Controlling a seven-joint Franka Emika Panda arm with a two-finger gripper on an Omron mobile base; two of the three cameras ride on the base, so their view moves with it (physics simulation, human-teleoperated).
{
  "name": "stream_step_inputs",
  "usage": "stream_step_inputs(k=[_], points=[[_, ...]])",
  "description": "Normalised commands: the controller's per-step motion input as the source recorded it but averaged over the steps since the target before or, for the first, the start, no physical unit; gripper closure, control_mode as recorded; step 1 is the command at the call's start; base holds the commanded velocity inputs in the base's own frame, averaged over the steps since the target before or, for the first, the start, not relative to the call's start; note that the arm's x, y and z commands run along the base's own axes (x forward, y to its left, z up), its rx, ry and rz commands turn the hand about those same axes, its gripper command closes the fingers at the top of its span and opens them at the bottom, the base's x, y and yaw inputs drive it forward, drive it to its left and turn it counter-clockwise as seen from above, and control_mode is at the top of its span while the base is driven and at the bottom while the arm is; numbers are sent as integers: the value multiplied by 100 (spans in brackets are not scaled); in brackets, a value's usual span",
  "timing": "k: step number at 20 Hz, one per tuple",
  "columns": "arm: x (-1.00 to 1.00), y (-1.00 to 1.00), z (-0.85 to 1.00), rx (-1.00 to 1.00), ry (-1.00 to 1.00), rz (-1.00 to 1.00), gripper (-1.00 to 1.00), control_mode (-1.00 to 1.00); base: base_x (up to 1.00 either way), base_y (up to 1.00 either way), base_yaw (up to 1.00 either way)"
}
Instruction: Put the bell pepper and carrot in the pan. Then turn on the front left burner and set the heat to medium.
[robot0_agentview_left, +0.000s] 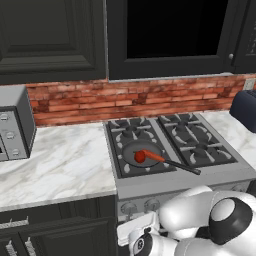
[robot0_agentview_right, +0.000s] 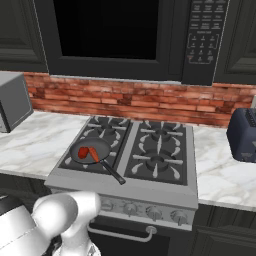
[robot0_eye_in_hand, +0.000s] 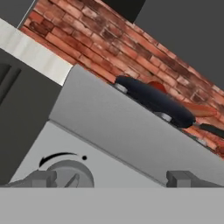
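- The bell pepper (robot0_agentview_left: 139, 157) and the carrot (robot0_agentview_left: 153, 156) lie touching inside the pan (robot0_agentview_left: 131, 149).
- The pan sits on the front left burner (robot0_agentview_left: 142, 156) of the stove (robot0_agentview_right: 150, 192); its handle (robot0_agentview_left: 182, 167) points toward the front right.
- The gripper (robot0_eye_in_hand: 105, 179) is spread wide and empty, with a stove knob (robot0_eye_in_hand: 70, 173) close between its tips.

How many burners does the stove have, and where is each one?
4. Front left burner, under the pan holding the bell pepper and carrot; back left burner; front right burner; back right burner.
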Motion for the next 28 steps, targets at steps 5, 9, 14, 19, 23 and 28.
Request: stream_step_inputs(k=[5,9,14,19,23,28], points=[[17,-47,0,0,0,0,-100,-100,0,0,0],[26,-37,0,0,0,0,-100,-100,0,0,0],[27,-11,0,0,0,0,-100,-100,0,0,0],[38,-1,0,0,0,1,-100,-100,0,0,0],[38,-1,0,0,0,4,-100,-100,0,0,0],[38,-9,0,0,2,6,-100,-100,0,0,0]])
